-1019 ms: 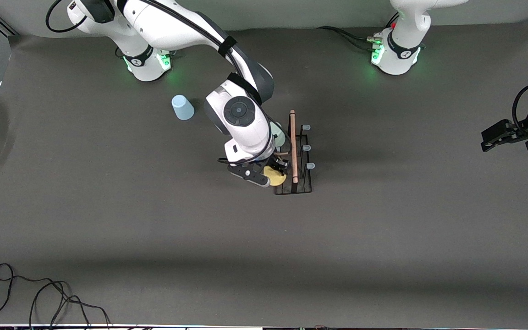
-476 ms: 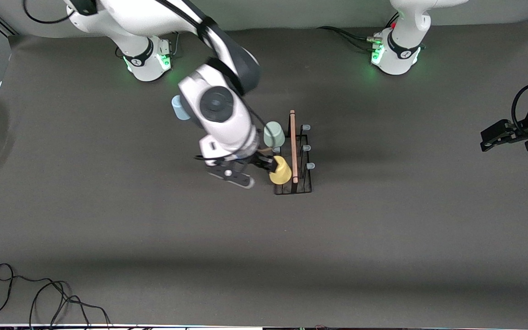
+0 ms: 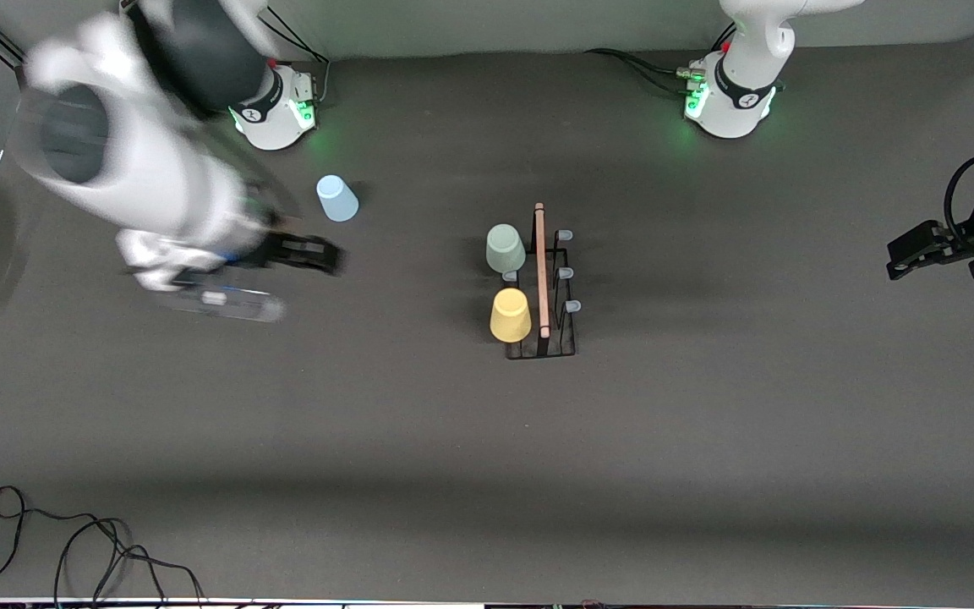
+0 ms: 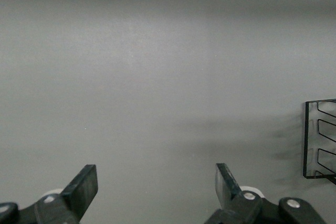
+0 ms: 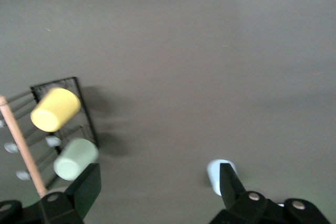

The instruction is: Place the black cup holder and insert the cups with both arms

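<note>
- A dark grey mat covers the table; loose black cables lie at its near corner, right arm's end.
- The black cup holder stands mid-table, wooden handle running from the near edge toward the bases' edge.
- The green cup and yellow cup sit upside down on its pegs (right arm's side); the blue cup stands apart near the right base.
- The right gripper, spread wide and empty, is over bare mat beside the blue cup.
- The left gripper waits at the table's edge, wide open, holding nothing.
</note>
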Robot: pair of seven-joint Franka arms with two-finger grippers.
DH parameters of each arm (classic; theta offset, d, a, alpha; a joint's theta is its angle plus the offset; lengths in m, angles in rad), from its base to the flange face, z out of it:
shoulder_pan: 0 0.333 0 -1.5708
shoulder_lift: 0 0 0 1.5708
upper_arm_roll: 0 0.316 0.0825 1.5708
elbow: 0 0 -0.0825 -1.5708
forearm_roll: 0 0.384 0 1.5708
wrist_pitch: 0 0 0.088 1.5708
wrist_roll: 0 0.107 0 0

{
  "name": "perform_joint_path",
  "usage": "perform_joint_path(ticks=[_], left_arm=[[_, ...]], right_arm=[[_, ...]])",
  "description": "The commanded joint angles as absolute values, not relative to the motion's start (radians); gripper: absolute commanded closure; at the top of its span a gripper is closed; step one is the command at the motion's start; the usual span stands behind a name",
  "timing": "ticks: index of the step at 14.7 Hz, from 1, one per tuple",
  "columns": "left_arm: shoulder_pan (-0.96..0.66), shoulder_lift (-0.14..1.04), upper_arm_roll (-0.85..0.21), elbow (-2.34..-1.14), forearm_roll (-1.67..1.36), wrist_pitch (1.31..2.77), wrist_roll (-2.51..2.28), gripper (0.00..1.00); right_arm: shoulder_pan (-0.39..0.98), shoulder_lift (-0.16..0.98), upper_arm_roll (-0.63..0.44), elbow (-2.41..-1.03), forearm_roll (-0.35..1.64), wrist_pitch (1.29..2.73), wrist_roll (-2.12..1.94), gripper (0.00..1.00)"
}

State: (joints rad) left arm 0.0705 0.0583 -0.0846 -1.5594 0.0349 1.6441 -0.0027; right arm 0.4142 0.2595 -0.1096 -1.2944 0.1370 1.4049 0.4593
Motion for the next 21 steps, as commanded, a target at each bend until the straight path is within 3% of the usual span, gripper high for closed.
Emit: perform_joint_path(ticks=[1,5,8,13,21], left_arm=[[0.061,0.055,-0.086,-1.549,0.051,1.648,-0.015,0.0],[0.06,0.055,-0.087,-1.549,0.049,1.635,-0.018,0.0],[0.067,0.057,-0.086,-1.551,0.028,1.638,-0.035,0.0],[0.063,0.058,-0.087,-1.554,0.025,1.635,-0.043,0.0],[0.06,0.061,-0.087,-1.569,0.025,1.638,-0.048,0.0]], right_arm=[[0.383,0.183,-0.199,-1.322,0.124,1.324,0.249,0.0],[0.388,0.137,-0.313,-1.368,0.01,1.318,0.051,0.0],[0.39,0.13,-0.316,-1.432,-0.048,1.431,0.051,0.0],[0.394,0.023,-0.313,-1.633,-0.048,1.64,0.052,0.0],[0.396,0.023,-0.305,-1.632,-0.048,1.635,0.063,0.0]])
